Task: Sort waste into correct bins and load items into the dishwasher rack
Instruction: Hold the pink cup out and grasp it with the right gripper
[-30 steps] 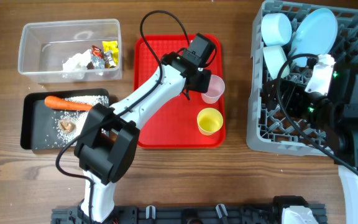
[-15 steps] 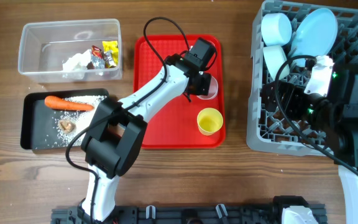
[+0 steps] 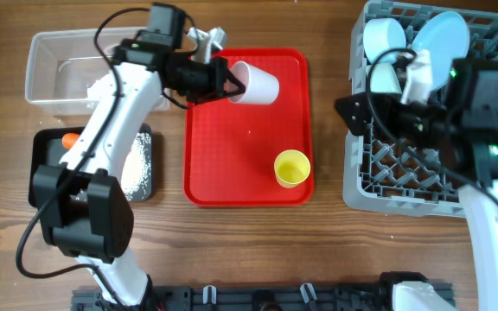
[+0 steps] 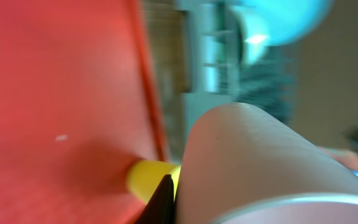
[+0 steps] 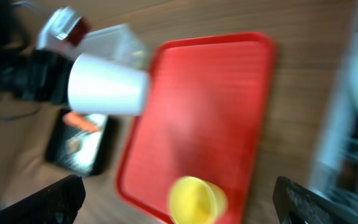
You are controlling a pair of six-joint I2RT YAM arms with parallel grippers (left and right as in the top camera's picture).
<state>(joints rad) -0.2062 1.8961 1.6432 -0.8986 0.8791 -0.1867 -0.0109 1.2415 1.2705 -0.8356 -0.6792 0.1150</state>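
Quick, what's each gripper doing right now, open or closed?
Left gripper: closed on the pink cup, which lies sideways in its grip.
Right gripper: open, holding nothing.

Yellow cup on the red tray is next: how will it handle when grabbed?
The yellow cup looks small, empty and thin-walled, so probably light and easily tipped. Upright on the red tray, it may slide if nudged; once over, its round body would likely roll.

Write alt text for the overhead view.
The left gripper holds a pink cup on its side above the red tray, where a yellow cup stands upright. At right, a grey dishwasher rack holds a blue plate and bowls.
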